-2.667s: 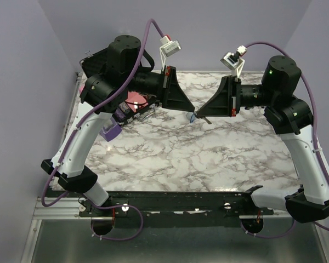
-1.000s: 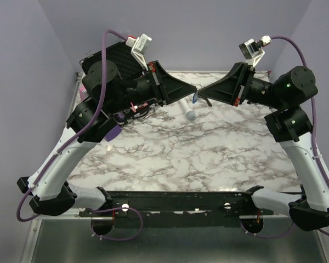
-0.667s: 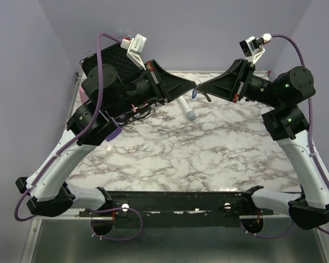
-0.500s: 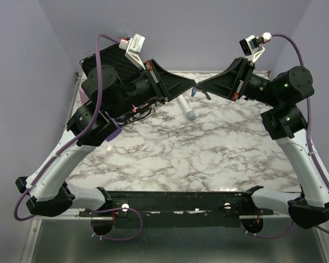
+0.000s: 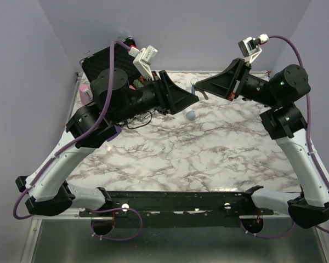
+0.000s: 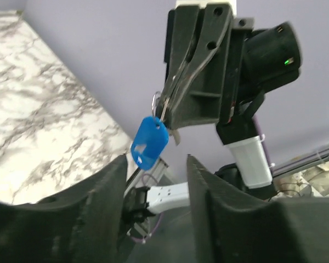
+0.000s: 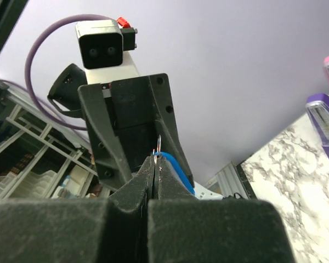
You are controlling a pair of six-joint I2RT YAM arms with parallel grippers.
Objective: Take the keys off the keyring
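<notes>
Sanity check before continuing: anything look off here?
Nothing spilled or damaged. One oddity: the blue keyring dangles in midair, pinched at its thin wire loop by the shut right end effector, while the left end effector is open, empty and clear of it.

This is a robotics lab test cell. In the overhead view, plain lavender walls (image 5: 22, 82) box in a marble-patterned tabletop (image 5: 208, 159). An aluminium rail (image 5: 170, 215) along the bottom edge carries two robot arms (image 5: 60, 164) fed by purple cables (image 5: 297, 47). At the lower left of the right wrist view, beyond the enclosure, white-framed shelving (image 7: 13, 129) holds clear plastic storage bins (image 7: 46, 182).
</notes>
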